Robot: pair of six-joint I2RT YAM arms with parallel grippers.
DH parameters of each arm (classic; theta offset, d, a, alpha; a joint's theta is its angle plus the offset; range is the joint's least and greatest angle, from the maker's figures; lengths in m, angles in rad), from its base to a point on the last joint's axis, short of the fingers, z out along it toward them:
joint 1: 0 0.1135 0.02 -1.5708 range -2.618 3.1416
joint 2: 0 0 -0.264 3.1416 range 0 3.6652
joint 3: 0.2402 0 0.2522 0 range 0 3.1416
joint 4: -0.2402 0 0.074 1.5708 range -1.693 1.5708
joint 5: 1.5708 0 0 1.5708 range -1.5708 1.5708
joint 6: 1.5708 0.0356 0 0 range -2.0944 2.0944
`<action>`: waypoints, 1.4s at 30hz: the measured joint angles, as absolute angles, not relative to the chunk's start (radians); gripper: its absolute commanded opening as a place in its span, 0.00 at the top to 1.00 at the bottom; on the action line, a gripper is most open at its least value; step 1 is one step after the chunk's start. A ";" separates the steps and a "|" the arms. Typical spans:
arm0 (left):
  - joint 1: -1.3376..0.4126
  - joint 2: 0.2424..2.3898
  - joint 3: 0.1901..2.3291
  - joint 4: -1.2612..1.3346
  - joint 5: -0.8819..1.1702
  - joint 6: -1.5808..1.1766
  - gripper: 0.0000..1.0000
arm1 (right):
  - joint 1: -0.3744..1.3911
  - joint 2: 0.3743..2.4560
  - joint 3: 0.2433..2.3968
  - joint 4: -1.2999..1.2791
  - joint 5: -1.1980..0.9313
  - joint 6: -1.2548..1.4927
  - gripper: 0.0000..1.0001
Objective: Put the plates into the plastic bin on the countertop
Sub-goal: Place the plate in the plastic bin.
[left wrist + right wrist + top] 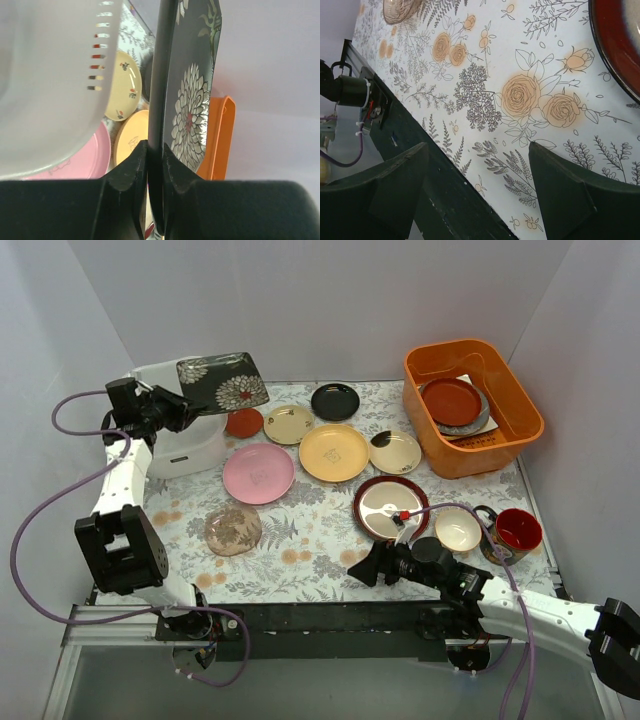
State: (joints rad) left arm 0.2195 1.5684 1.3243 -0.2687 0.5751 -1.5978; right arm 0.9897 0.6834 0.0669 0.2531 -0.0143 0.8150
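My left gripper point(185, 405) is shut on the edge of the dark square floral plate point(222, 380), holding it in the air over the white plastic bin point(185, 448) at the back left. In the left wrist view the fingertips point(137, 160) pinch that plate point(192, 100) edge-on, beside the bin's wall point(50, 90). Pink point(258, 473), yellow point(334, 452), beige point(289, 424), black point(335, 401), orange-red point(244, 422), brownish floral point(233, 529) and red-rimmed point(390, 507) plates lie on the countertop point(300, 540). My right gripper point(365, 568) hangs open and empty over the countertop's near edge point(520, 75).
An orange tub point(470, 405) with dishes inside stands at the back right. A red mug point(517, 530) and a small cream bowl point(457, 529) sit at the front right. A dark rail point(420, 150) runs along the near edge under the right gripper.
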 measured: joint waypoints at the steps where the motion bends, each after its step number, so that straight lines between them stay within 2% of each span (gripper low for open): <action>1: 0.235 1.549 1.305 -0.273 0.562 -1.597 1.00 | 0.990 0.683 0.067 0.257 -0.015 0.816 0.11; 21: 0.482 1.498 1.278 -0.464 0.525 -1.459 1.00 | 0.990 0.689 0.051 0.283 -0.038 0.834 0.13; 32: 0.487 1.540 1.391 -0.579 0.443 -1.356 1.00 | 0.990 0.734 0.051 0.334 -0.057 0.843 0.13; 42: 0.482 1.678 1.496 -0.635 0.362 -1.309 1.00 | 0.990 0.780 0.051 0.368 -0.068 0.843 0.13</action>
